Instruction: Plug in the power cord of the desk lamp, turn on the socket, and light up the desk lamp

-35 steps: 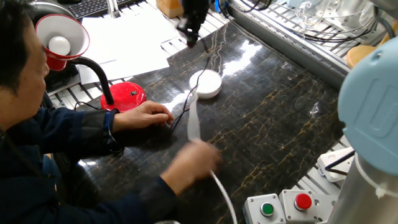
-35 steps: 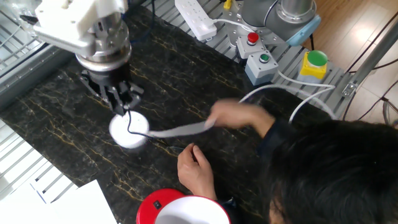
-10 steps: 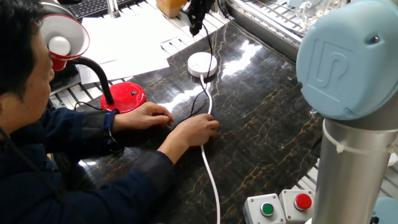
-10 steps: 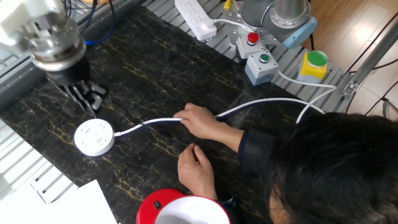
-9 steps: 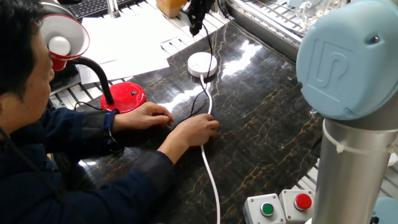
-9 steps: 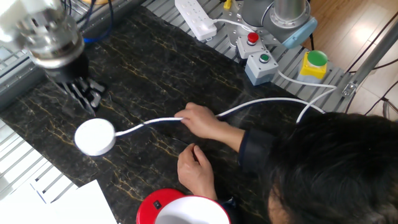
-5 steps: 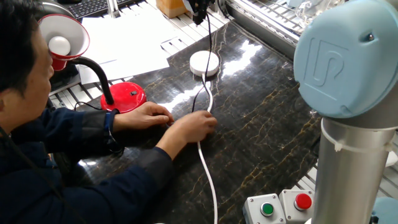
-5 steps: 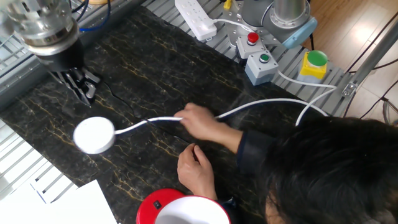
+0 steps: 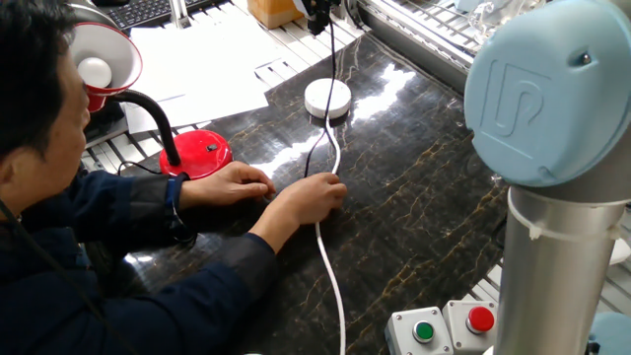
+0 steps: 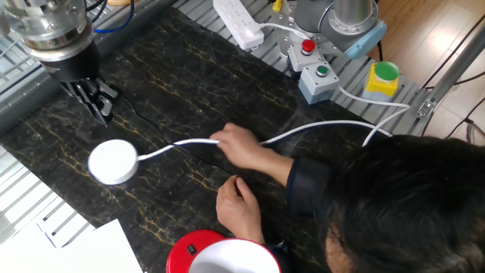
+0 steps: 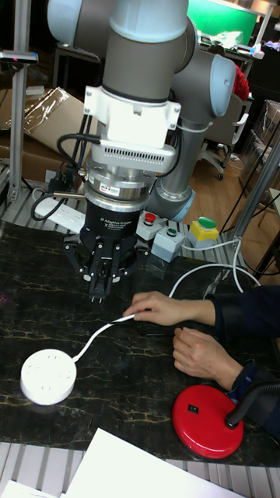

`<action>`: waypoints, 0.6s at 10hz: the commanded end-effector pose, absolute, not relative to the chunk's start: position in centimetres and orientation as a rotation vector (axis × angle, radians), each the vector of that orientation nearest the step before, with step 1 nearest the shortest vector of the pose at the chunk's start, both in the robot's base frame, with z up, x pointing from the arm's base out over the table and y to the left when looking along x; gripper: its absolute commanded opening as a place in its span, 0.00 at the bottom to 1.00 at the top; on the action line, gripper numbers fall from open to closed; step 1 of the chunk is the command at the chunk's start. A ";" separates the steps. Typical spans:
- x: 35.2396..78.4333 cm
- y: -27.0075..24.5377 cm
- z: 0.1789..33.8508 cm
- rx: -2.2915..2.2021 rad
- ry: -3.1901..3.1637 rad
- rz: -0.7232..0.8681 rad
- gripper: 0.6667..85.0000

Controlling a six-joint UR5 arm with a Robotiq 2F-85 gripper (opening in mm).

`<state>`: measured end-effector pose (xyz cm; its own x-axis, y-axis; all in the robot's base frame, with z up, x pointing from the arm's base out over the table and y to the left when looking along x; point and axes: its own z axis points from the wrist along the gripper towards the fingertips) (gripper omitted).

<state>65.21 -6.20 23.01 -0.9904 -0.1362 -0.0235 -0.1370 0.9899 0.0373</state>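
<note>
The socket (image 9: 327, 99) (image 10: 114, 161) (image 11: 48, 377) is a round white puck lying flat on the dark marble table. My gripper (image 10: 98, 108) (image 11: 99, 292) (image 9: 317, 14) hangs a short way behind it, apart from it, shut on the plug of the power cord. The thin black power cord (image 9: 332, 59) (image 10: 141, 121) runs from the fingers down to the table toward a person's hands. The desk lamp has its red base (image 9: 198, 153) (image 11: 207, 421) near the person and its red shade (image 9: 96, 61) tipped up, unlit. One hand (image 9: 311, 198) (image 11: 158, 306) holds the socket's thick white cable (image 9: 330, 271).
The person's other hand (image 9: 237, 182) (image 10: 239, 203) rests on the table beside the lamp base. A long white power strip (image 10: 239, 21), button boxes (image 10: 313, 64) and a yellow box with a green button (image 10: 384, 76) sit by the arm's base. Papers (image 9: 202, 59) lie past the table edge.
3.5 s ago my gripper hovered right over the socket. The person has since slid the socket away by its white cable, and my gripper has drawn back, still gripping the plug.
</note>
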 end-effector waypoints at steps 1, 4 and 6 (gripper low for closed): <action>66.3 -7.7 20.6 -0.404 3.093 0.086 0.00; 69.1 -9.8 16.7 -0.442 3.044 0.065 0.00; 71.1 -10.4 14.7 -0.436 2.999 0.051 0.00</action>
